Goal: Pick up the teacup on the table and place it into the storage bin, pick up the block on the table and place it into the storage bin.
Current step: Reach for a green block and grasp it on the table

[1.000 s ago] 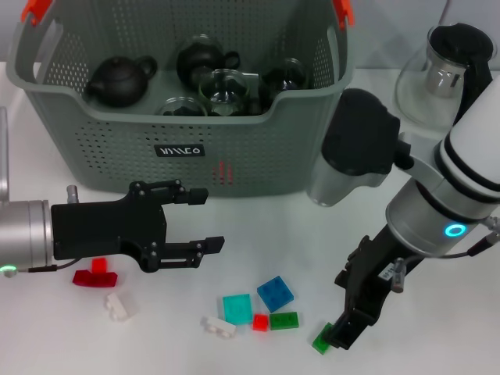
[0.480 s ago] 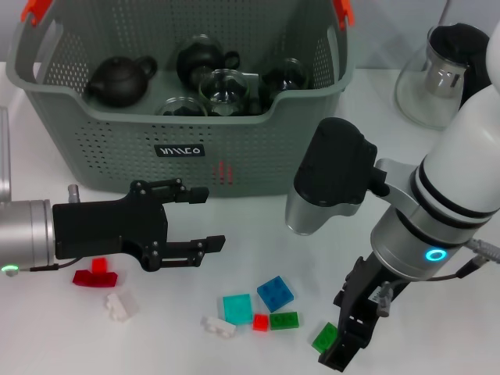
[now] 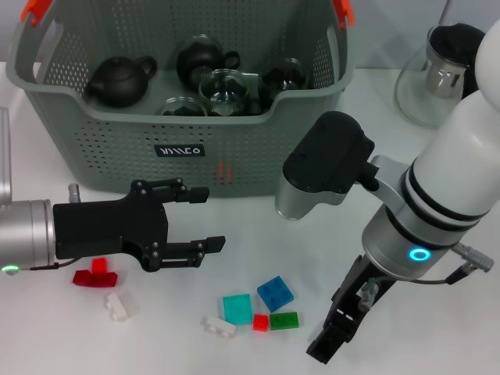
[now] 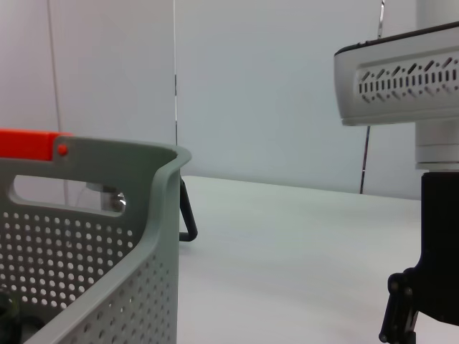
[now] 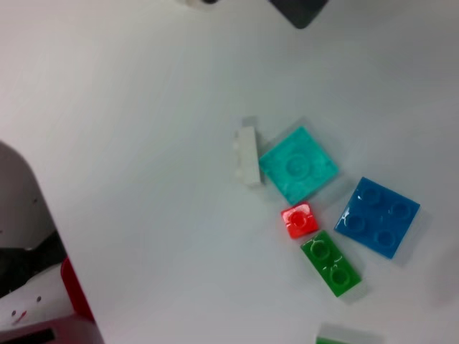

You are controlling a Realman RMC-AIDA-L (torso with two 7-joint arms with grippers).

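Head view: right hand (image 3: pixel 328 344) low over the table (image 3: pixel 258 234), at the near edge beside the cluster of blocks, fingers dark and foreshortened, so open or closed impossible to tell, and nothing seen held. Just beside it, the dark green block (image 3: pixel 283 320), small red block (image 3: pixel 260 322), blue block (image 3: pixel 275 294), teal block (image 3: pixel 237 308) and white block (image 3: pixel 219 326), all lying loose on the table and touching or nearly touching; same cluster plain in the right wrist view, green (image 5: pixel 330 264), red (image 5: pixel 299 219), blue (image 5: pixel 378 216), teal (image 5: pixel 297 165), white (image 5: pixel 247 156). Left hand (image 3: pixel 199 220) hovering farther left, fingers spread wide and empty, with a flat red block (image 3: pixel 94 276) and another white block (image 3: pixel 119 305) below it. Beyond both, the storage bin (image 3: pixel 180 148) standing upright at the back of the table, already holding dark teapots and glass teaware. No teacup visible on the table, so that half probably done; block half judged not done, every visible block outside the bin and none gripped.
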